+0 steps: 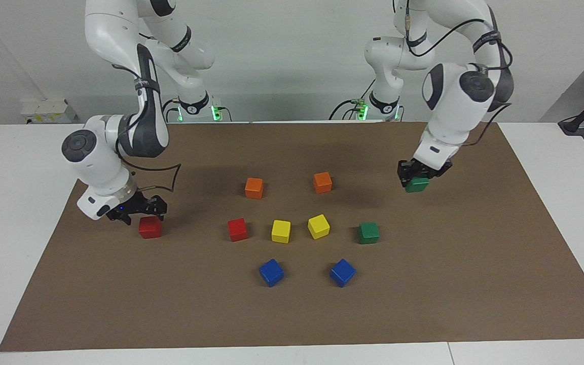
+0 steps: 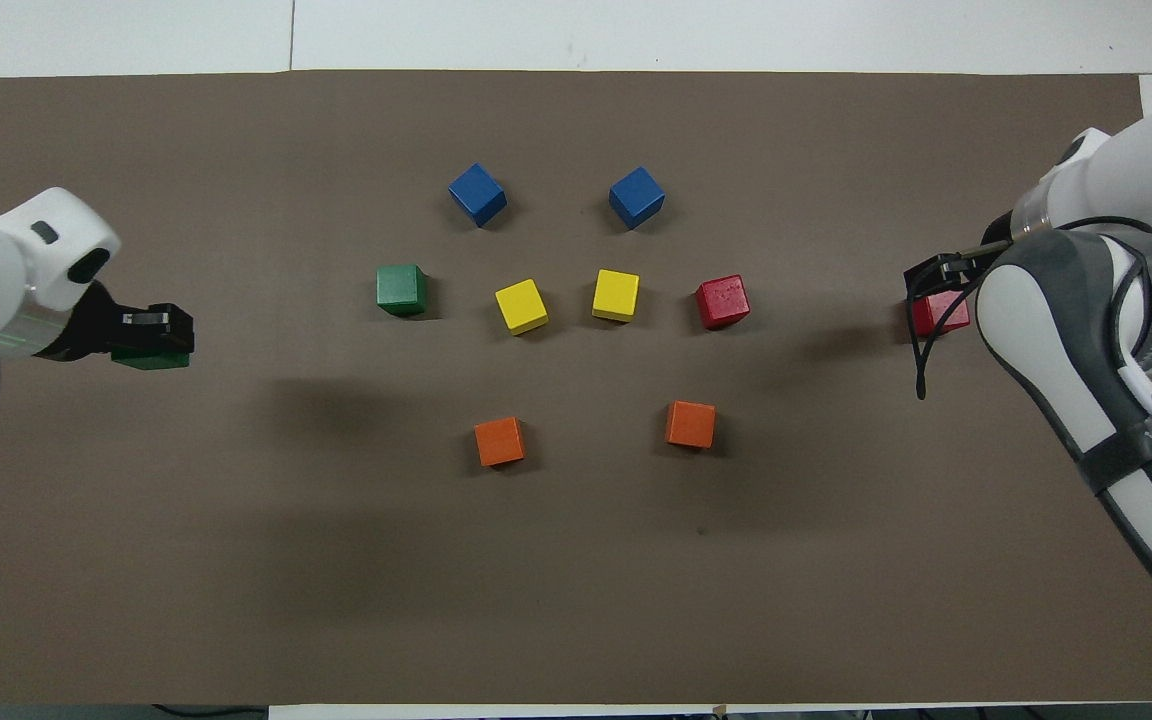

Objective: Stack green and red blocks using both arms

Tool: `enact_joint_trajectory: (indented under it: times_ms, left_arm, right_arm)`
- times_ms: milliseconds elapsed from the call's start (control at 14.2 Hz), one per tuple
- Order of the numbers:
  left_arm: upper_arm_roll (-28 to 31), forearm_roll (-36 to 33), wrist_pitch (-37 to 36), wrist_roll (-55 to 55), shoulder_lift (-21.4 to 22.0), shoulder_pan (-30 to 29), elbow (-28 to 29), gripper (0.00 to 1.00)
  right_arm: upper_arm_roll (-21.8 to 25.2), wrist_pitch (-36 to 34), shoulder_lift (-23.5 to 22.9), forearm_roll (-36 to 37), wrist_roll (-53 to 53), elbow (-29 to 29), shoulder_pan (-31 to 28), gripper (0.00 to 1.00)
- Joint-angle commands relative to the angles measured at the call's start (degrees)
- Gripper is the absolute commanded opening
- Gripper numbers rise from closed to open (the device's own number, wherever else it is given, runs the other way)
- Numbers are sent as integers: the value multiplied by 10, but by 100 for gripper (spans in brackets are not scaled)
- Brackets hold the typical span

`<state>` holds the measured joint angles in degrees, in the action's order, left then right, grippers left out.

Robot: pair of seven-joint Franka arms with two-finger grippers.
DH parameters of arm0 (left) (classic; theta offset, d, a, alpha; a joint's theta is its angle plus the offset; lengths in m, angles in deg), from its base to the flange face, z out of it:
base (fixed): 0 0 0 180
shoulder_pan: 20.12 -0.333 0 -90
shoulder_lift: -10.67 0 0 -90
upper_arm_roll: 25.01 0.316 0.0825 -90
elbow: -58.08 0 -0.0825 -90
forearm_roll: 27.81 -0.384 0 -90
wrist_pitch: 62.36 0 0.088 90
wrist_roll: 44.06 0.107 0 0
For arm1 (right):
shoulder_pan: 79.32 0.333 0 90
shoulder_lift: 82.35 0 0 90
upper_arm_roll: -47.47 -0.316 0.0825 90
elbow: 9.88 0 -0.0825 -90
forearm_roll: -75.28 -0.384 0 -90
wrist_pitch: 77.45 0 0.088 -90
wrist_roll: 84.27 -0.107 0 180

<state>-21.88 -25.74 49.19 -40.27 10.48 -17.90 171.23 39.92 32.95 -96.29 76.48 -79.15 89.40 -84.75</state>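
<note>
Left claw [image 1: 416, 175]: clenched on a green block [image 1: 417, 184] and raised in the air over the brown mat [image 1: 474, 263], toward the left arm's end of the desk [image 1: 550, 147]
Held green block: in the overhead view only its lower edge shows under the black fingers [image 2: 151, 325], the rest is covered by the claw
Second green block [image 1: 368, 232]: rests on the mat at the end of the middle row, well apart from the left claw
Right claw [image 1: 137, 208]: released, its fingers spread, just above a red block [image 1: 149, 227] near the right arm's end of the mat; it seems not to touch the block, but from this slant I cannot be sure
Red block under the right claw: stands on the mat; in the overhead view it is partly hidden by the claw and by a black cable [image 2: 921, 345]
Second red block [image 1: 237, 229]: in the middle row, beside the yellow blocks
Yellow blocks [image 1: 281, 231]: two, side by side between the second red block and the second green block
Orange blocks [image 1: 254, 187]: two, nearer to the robots than the middle row
Blue blocks [image 1: 271, 272]: two, farther from the robots than the middle row
Arms: in the overhead view both are cut off by the picture's edges, so only the wrists and part of the forearms are seen
</note>
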Motion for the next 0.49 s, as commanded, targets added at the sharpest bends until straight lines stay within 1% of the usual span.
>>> enact_joint_trajectory:
  times_ms: [0,141,212,283,424]
  left_arm:
    - [-5,14,50,93,19,-61,64,0]
    - [-4,14,128,113,20,-76,125,0]
    - [-4,14,170,122,25,-80,156,0]
    - [-4,14,197,127,24,-86,177,0]
    - [-4,14,228,149,-1,-88,190,0]
  right_arm:
    - [-2,-32,-31,1,-91,-65,63,100]
    - [-2,-33,-43,-5,-126,-87,92,100]
    - [-2,-23,-45,-5,-131,-92,106,100]
    - [-2,-9,-49,-4,-139,-91,120,100]
    - [-2,36,-64,1,-152,-72,140,100]
